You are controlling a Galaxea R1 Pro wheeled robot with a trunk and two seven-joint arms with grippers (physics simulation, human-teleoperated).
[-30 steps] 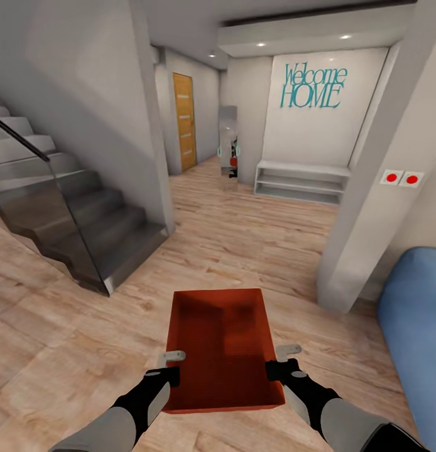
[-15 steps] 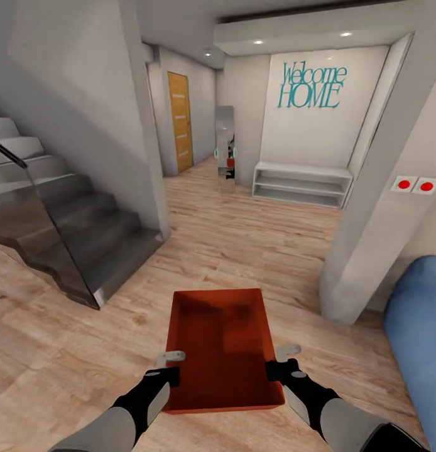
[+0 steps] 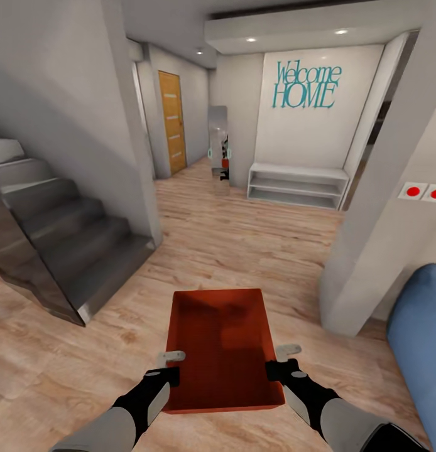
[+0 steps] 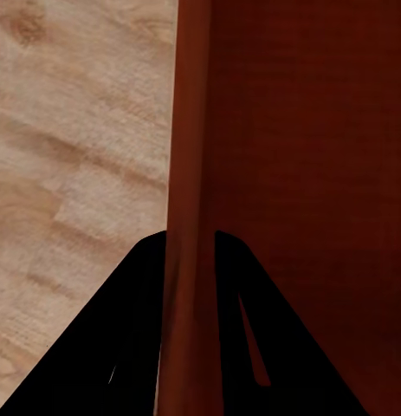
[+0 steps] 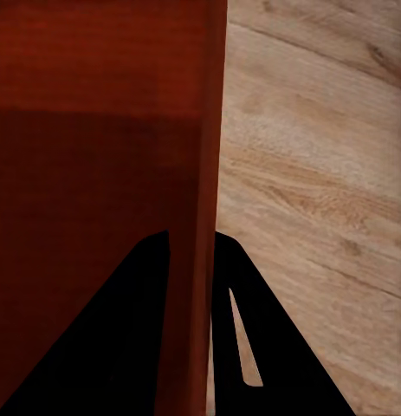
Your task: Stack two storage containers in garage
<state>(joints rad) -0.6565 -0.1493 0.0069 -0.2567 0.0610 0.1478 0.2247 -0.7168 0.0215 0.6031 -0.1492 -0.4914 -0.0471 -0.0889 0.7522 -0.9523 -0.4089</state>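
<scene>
One orange-red storage container [image 3: 221, 348], a shallow open-top tray, hangs level in front of me above the living room's light wood planks [image 3: 243, 251]. My left gripper [image 3: 169, 365] is shut on its left wall and my right gripper [image 3: 279, 359] on its right wall. In the left wrist view the container's wall [image 4: 190, 173] runs between the dark fingers [image 4: 122, 329] of the left gripper [image 4: 190, 251]. The right wrist view has the same wall-in-grip look, with the container [image 5: 96, 130] in the right gripper [image 5: 191, 251]. The garage and its floor are out of view.
A grey staircase [image 3: 61, 238] with a glass side rises at the left. A pale pillar [image 3: 375, 238] and a blue sofa [image 3: 419, 339] stand at the right. Ahead, a wood-floored hall leads to a white shelf bench [image 3: 298, 185], a mirror [image 3: 218, 141] and an orange door [image 3: 171, 122].
The whole view has shifted as the camera moved forward: stairs slid off to the left, the pillar and hall drew nearer. Both grippers keep the same hold on the container.
</scene>
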